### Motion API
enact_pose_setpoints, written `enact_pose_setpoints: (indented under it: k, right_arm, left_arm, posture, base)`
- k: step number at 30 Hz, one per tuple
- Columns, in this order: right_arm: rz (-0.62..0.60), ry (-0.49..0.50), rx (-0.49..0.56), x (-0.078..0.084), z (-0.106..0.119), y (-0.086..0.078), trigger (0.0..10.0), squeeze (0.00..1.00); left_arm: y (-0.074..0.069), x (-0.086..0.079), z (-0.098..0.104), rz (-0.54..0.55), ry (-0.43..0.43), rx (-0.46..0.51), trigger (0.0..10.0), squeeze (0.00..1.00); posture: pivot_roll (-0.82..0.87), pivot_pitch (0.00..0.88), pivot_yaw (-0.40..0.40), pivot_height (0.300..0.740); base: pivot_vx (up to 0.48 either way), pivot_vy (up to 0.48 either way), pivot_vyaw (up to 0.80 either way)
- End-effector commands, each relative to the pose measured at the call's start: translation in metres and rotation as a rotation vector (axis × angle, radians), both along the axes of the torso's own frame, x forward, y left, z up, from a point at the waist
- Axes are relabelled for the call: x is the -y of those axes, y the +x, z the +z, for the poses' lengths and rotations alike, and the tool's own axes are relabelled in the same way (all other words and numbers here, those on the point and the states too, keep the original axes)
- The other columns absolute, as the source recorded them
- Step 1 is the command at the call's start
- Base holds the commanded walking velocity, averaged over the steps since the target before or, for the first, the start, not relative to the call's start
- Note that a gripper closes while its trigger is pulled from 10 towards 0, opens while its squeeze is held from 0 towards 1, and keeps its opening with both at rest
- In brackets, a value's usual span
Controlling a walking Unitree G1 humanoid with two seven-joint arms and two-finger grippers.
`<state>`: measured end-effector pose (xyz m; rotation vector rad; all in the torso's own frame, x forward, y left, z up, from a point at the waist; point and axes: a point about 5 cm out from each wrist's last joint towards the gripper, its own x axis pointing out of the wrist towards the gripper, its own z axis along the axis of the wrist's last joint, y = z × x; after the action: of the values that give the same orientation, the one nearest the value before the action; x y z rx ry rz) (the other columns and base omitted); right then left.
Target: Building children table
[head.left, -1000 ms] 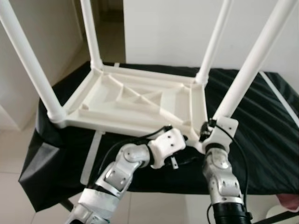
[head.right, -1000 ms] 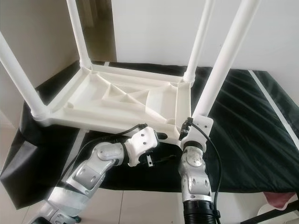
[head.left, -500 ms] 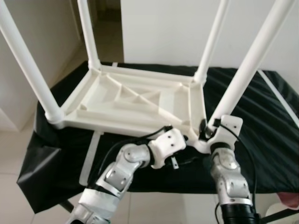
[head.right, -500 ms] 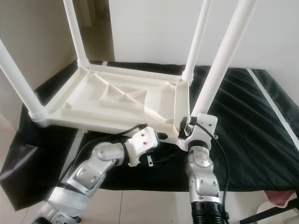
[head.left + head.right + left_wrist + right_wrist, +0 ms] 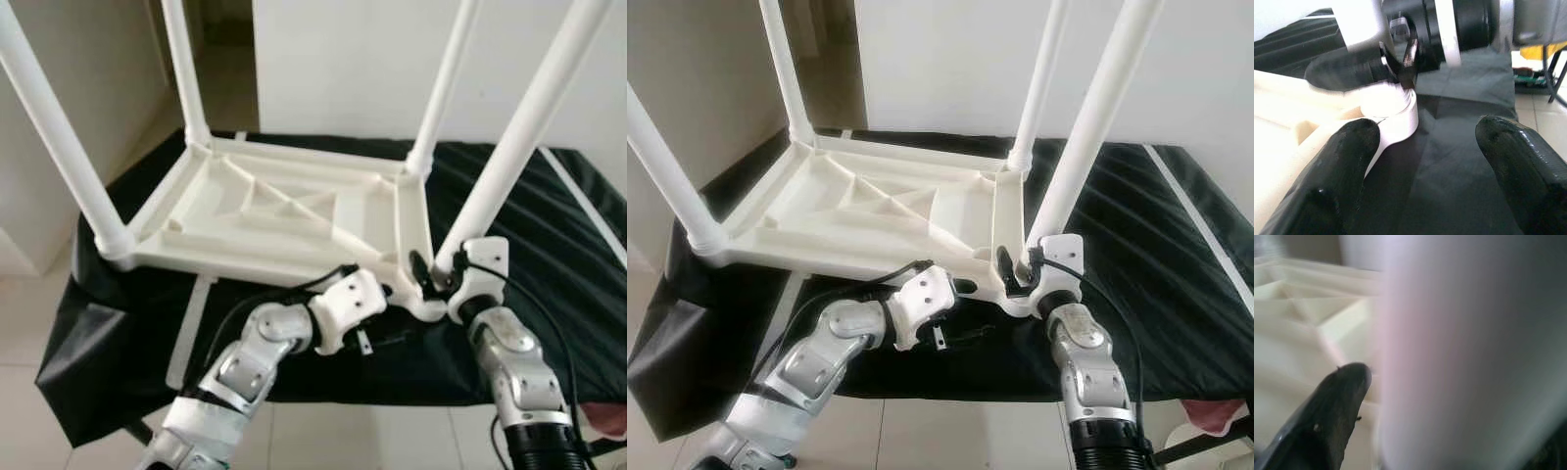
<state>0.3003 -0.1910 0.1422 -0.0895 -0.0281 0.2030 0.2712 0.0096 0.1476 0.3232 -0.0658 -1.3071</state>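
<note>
The right gripper [image 5: 1017, 269] is open around the foot of the near right leg [image 5: 1087, 132], at the corner socket [image 5: 1011, 294] of the children's table [image 5: 872, 211]. In the right wrist view one black finger [image 5: 1332, 411] is beside the blurred white leg [image 5: 1459, 352], with the cream ribs of the table's underside beyond it.

The left gripper [image 5: 1420, 166] sits just to the left of the right one, under the near edge of the table. In the left wrist view its fingers [image 5: 1332, 181] stand wide apart and hold nothing; one fingertip is right by the white corner socket [image 5: 1396, 110], and the right gripper's black parts are seen just past it. In the eye views the fingers themselves are hidden behind the left wrist housing [image 5: 348, 308].

The table lies upside down, its four white legs pointing up and away from the grippers. Its underside forms a shallow tray of ribbed compartments [image 5: 284, 206], and they hold nothing. The far right leg [image 5: 446, 83] stands beyond the right gripper, the two left legs [image 5: 54, 127] well off to the left.

The table rests on a surface covered with black cloth [image 5: 1156, 245], which hangs in folds over the near left corner. A white strip [image 5: 191, 328] lies on the cloth below the left arm. Pale floor tiles [image 5: 29, 333] show at the left, and a white wall [image 5: 950, 59] stands behind.
</note>
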Motion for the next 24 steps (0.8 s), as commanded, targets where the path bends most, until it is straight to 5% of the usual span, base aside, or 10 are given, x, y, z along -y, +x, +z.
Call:
enact_pose_setpoints:
  k: [1,9,10,11,12,13,14,24]
  right_arm:
    - [0.063,-0.037,-0.017,0.007,-0.003,0.002,10.0,0.0]
    - [0.192,-0.099,-0.034,0.013,-0.005,0.009,9.8,0.0]
    - [0.211,-0.103,-0.032,0.013,-0.005,0.009,4.5,0.0]
    - [0.211,-0.103,-0.032,0.013,-0.005,0.009,4.5,0.0]
    - [0.225,-0.105,-0.03,0.013,-0.005,0.01,3.0,0.0]
    - [0.225,-0.105,-0.03,0.013,-0.005,0.01,3.0,0.0]
    - [0.241,-0.106,-0.038,0.016,-0.008,0.01,0.0,0.0]
    - [0.239,-0.096,-0.062,0.022,-0.018,0.004,0.0,0.0]
  left_arm:
    - [0.0,-0.006,0.001,0.005,-0.011,0.004,10.0,0.0]
    - [-0.001,-0.009,-0.006,0.02,-0.004,-0.028,10.0,0.0]
    - [-0.001,-0.009,-0.006,0.019,-0.002,-0.023,10.0,0.0]
    - [-0.001,-0.009,-0.006,0.019,-0.002,-0.023,10.0,0.0]
    - [-0.001,-0.009,-0.006,0.02,-0.001,-0.022,10.0,0.0]
    - [-0.001,-0.009,-0.006,0.02,-0.001,-0.022,10.0,0.0]
    - [0.0,-0.009,-0.005,0.026,-0.003,-0.019,10.0,0.0]
    - [0.001,-0.008,-0.005,0.029,0.006,-0.012,10.0,0.0]
  posture:
    - [0.04,0.0,-0.049,0.74]
    - [0.04,0.0,-0.049,0.74]
    - [0.05,0.0,-0.049,0.74]
    - [0.05,0.0,-0.049,0.74]
    - [0.05,0.0,-0.049,0.74]
    - [0.05,0.0,-0.049,0.74]
    - [0.05,0.0,-0.051,0.74]
    - [0.05,0.0,-0.047,0.74]
  base:
    - [0.0,0.0,0.0]
    - [0.0,0.0,0.0]
    - [0.0,0.0,0.0]
    - [0.0,0.0,0.0]
    - [0.0,0.0,0.0]
    - [0.0,0.0,0.0]
    - [0.0,0.0,0.0]
    - [0.0,0.0,0.0]
